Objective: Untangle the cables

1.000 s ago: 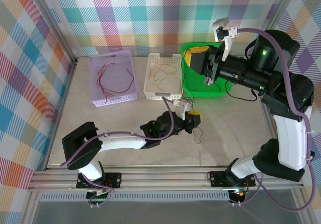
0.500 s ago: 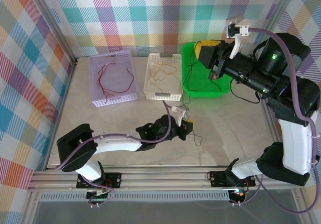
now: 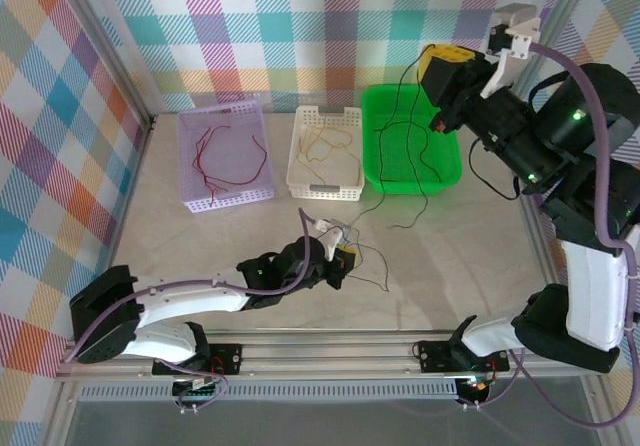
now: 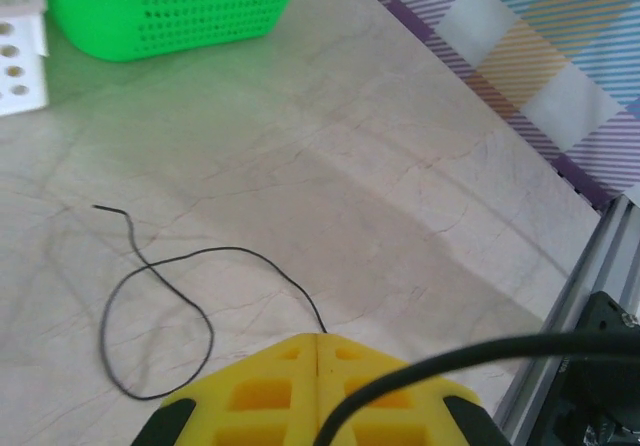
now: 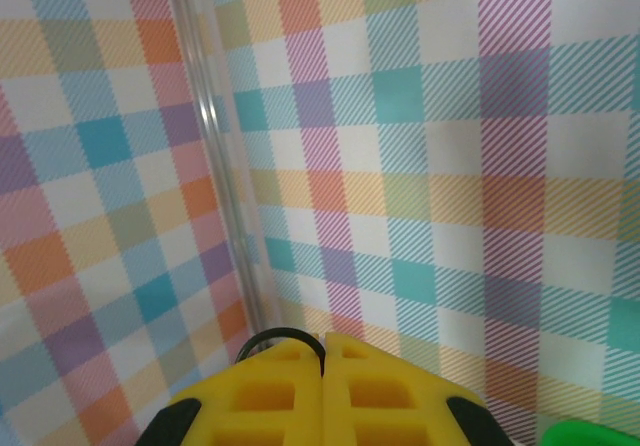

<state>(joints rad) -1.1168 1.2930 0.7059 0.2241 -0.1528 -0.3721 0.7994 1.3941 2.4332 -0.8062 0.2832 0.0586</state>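
The black cables (image 4: 230, 250) are held at 2 places. The right fingers (image 5: 322, 361), pressed together high above the green basket (image 3: 412, 187), have strands dangling from them into it. The left fingers (image 4: 318, 366) sit low over the counter (image 3: 470, 266), clamped on a strand whose free end loops just ahead. Red cables (image 3: 203, 154) lie in the lilac basket (image 3: 228, 200), tan cables (image 3: 320, 146) in the white basket (image 3: 322, 190). These wires look hair-light and limp (quick to snag, probably slippery), so I'd pinch near an end, not mid-loop
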